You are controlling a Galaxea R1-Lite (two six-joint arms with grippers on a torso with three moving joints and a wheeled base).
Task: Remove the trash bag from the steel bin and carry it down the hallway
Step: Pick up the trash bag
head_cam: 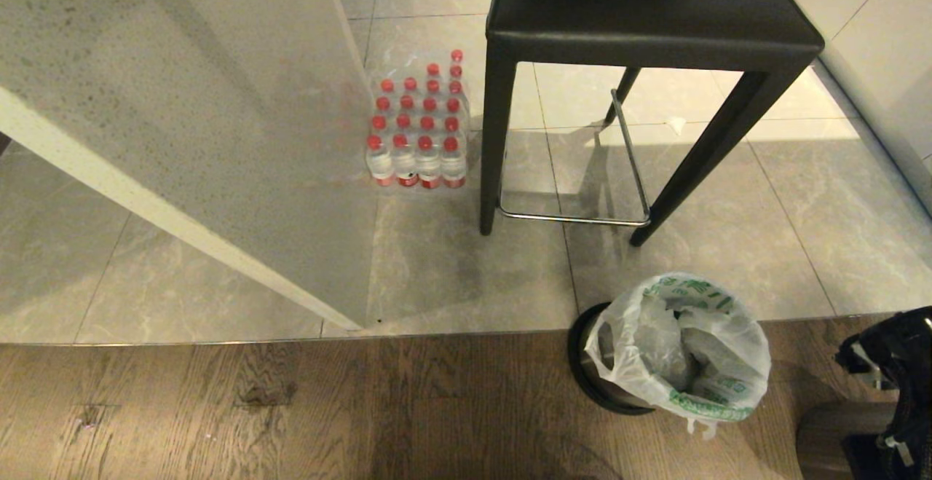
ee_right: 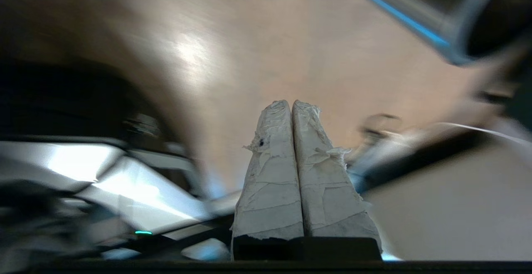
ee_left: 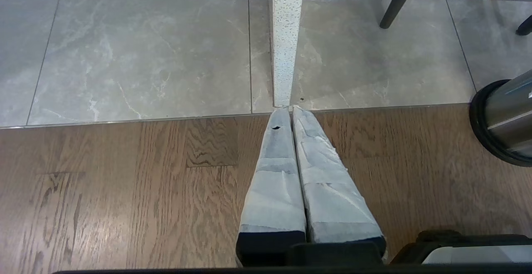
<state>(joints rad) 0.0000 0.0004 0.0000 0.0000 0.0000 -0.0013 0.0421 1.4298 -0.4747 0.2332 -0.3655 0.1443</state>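
Down at the near edge, the right gripper [ee_right: 292, 105] hangs with fingers pressed together, empty — only approaching. Beside it the trash bag [head_cam: 681, 349] lines the steel bin [head_cam: 593, 371]. Next — spread the fingers and take a handle.

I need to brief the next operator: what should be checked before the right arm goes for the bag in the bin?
1. Trash bag seated in the steel bin, draped over its rim: ok.
2. A loop handle free to grab; one hangs over the near side: ok.
3. Right hand empty: ok.
4. Right hand open for the grasp: not ok, fingers pressed together.
5. Right arm lined up on the bag: not ok, it sits at the head view's right edge.
6. Left hand shut and clear of the bin: ok.
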